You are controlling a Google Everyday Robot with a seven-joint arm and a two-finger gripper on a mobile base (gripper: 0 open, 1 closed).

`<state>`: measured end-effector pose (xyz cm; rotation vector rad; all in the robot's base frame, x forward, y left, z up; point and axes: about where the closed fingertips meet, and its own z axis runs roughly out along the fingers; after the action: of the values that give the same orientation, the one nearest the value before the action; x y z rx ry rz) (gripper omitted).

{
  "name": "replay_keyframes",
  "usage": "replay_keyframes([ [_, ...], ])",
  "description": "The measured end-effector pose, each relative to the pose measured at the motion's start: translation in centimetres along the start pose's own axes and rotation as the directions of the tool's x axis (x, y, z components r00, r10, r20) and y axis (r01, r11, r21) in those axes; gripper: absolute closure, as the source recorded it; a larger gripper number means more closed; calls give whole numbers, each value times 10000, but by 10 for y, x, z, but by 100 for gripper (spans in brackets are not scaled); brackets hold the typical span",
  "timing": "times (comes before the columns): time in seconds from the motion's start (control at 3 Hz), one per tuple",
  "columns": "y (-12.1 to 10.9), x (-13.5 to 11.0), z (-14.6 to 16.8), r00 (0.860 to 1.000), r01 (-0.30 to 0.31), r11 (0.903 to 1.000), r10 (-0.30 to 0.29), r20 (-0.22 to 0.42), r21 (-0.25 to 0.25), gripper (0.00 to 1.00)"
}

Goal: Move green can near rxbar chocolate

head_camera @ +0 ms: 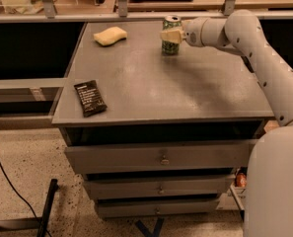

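Observation:
The green can point(171, 43) stands upright near the far edge of the grey table point(185, 93), right of centre. My gripper point(172, 35) reaches in from the right and is closing on the can at mid height, with a pale finger point(169, 35) across its front. The can's base looks to be at the table's surface. The rxbar chocolate point(90, 98), a flat black wrapper with white text, lies near the front left corner, far from the can.
A pale yellow sponge point(110, 35) lies at the far left of the table. My white arm point(264, 58) runs along the table's right side. Drawers point(161, 157) sit under the top. A rail point(136, 17) runs behind the far edge.

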<state>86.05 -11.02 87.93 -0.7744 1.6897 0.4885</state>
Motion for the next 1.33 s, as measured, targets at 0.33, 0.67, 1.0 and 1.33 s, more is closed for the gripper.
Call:
replay_keyframes([
  [0.33,-1,1,-1,9993,-304,9995,307,230,-98,63],
  [0.67,13,-29,-9,9978,59,9980,-16,666,-634,72],
  [1.0,50,-77,-27,9870,882,9841,-655,1467,-1541,70],
  [1.33,112,-115,-34,9670,1765,9402,-1104,2295,-2915,70],
])
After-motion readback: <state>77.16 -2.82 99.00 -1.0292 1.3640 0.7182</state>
